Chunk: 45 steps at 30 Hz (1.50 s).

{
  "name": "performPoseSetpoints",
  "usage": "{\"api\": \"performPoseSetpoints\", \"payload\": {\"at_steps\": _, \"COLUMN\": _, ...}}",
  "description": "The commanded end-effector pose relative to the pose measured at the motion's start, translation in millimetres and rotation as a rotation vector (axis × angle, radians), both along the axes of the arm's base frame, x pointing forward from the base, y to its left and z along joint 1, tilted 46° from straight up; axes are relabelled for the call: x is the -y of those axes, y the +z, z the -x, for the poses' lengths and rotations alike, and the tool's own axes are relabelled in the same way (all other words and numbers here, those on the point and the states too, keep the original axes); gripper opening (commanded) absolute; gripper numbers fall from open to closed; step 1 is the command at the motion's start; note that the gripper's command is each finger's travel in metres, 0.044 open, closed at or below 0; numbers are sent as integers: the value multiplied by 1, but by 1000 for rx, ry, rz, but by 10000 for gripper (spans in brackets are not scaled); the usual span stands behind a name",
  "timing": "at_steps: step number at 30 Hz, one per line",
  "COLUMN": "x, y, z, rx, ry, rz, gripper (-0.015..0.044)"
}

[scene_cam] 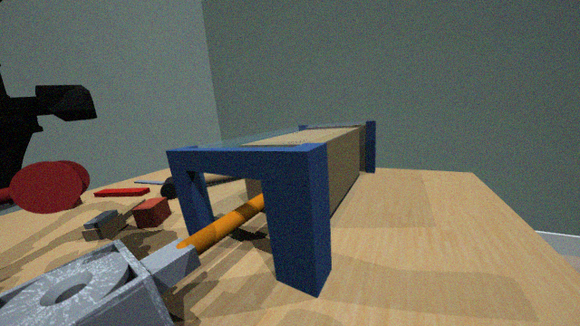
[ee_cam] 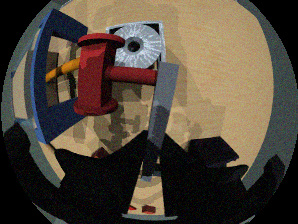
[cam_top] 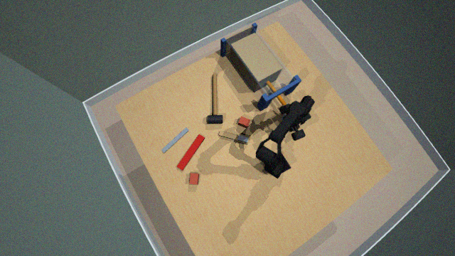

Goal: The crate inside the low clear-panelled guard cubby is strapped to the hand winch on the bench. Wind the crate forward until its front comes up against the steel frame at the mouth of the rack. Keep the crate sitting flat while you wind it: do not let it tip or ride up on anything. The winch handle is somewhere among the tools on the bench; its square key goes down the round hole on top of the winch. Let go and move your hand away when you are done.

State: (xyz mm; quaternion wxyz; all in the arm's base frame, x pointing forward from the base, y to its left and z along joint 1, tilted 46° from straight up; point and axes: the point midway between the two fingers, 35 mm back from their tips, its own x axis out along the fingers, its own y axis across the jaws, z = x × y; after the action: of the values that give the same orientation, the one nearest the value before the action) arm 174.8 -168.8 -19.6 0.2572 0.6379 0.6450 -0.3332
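Note:
The crate (cam_top: 257,57) (scene_cam: 345,174) sits flat inside the cubby, its front a short gap behind the blue steel frame (cam_top: 281,92) (scene_cam: 296,204) (ee_cam: 38,85). An orange strap (cam_top: 276,93) (scene_cam: 227,226) (ee_cam: 67,68) runs through the frame to the grey winch (scene_cam: 27,294) (ee_cam: 145,55), which has a round hole on top. My gripper (ee_cam: 153,135) is shut on the winch handle (scene_cam: 47,186) (ee_cam: 95,75) by its grey bar. The handle's red stem and flanged red part are in the air, beside and partly over the winch in the wrist view. The arm hides the winch in the top view.
A hammer (cam_top: 215,96), a red bar (cam_top: 190,152) (scene_cam: 122,192), a thin grey bar (cam_top: 175,140), a small tool with a grey block (cam_top: 242,139) (scene_cam: 103,223) and red blocks (cam_top: 244,121) (cam_top: 193,178) (scene_cam: 151,213) lie on the bench left of the frame.

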Motion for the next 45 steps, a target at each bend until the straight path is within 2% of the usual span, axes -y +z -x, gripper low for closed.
{"api": "performPoseSetpoints", "payload": {"at_steps": 1, "x": 3, "y": -12, "z": 17, "rx": -18, "ry": -15, "rz": -25, "gripper": 0}}
{"api": "performPoseSetpoints", "payload": {"at_steps": 6, "x": 7, "y": -24, "z": 37, "rx": -45, "ry": -47, "rz": -58, "gripper": 0}}
{"api": "performPoseSetpoints", "payload": {"at_steps": 11, "x": 7, "y": -20, "z": 32, "rx": -29, "ry": -57, "rz": -46, "gripper": 0}}
{"api": "performPoseSetpoints", "payload": {"at_steps": 45, "x": 8, "y": -21, "z": 33, "rx": 393, "ry": -445, "rz": 36, "gripper": 0}}
